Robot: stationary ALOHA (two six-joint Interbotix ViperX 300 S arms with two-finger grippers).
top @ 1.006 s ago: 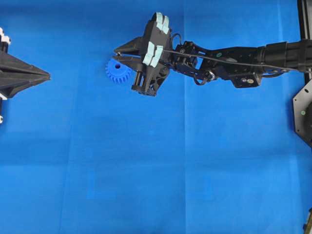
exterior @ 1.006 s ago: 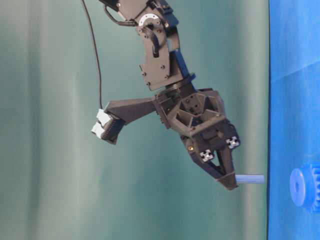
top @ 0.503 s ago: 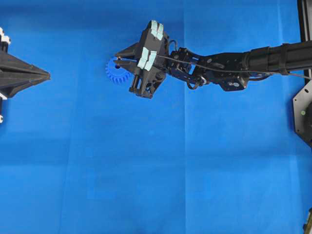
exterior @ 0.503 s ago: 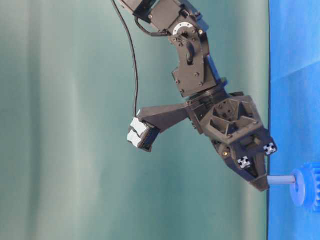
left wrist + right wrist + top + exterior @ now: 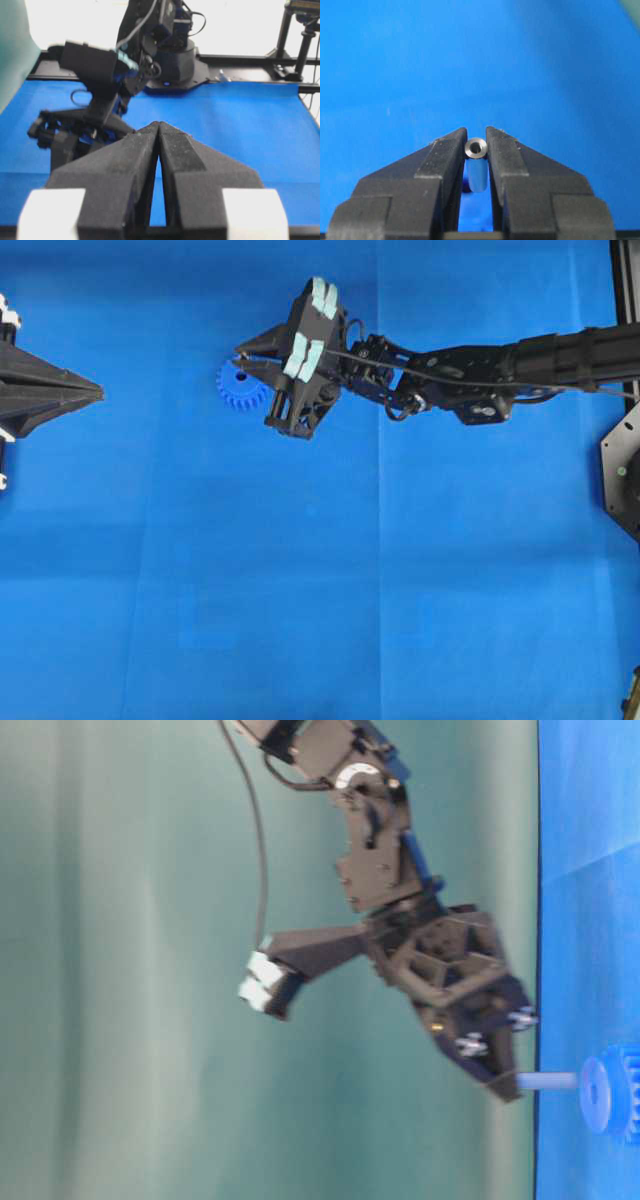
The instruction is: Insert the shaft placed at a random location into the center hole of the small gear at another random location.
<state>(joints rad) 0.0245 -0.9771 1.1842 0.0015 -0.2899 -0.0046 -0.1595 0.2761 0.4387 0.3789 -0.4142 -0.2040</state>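
Surface: blue cloth (image 5: 320,590) covering the table, creased in a grid; a green backdrop (image 5: 120,1020) shows behind it in the table-level view.
Left gripper (image 5: 98,393): parked at the left edge of the overhead view, well apart from the gear; in its own wrist view the two fingers meet at their tips, nothing between them.
Small gear (image 5: 238,388): lies flat on the cloth, upper left of centre, partly covered from above by the right tool.
Center hole (image 5: 240,377): dark spot in the hub; the pin's far end is still just short of it.
Shaft (image 5: 547,1081): silvery pin, clamped at one end, pointing square at the hub.
Right gripper (image 5: 476,145): fingers pressed on both sides of the shaft, directly above the gear.
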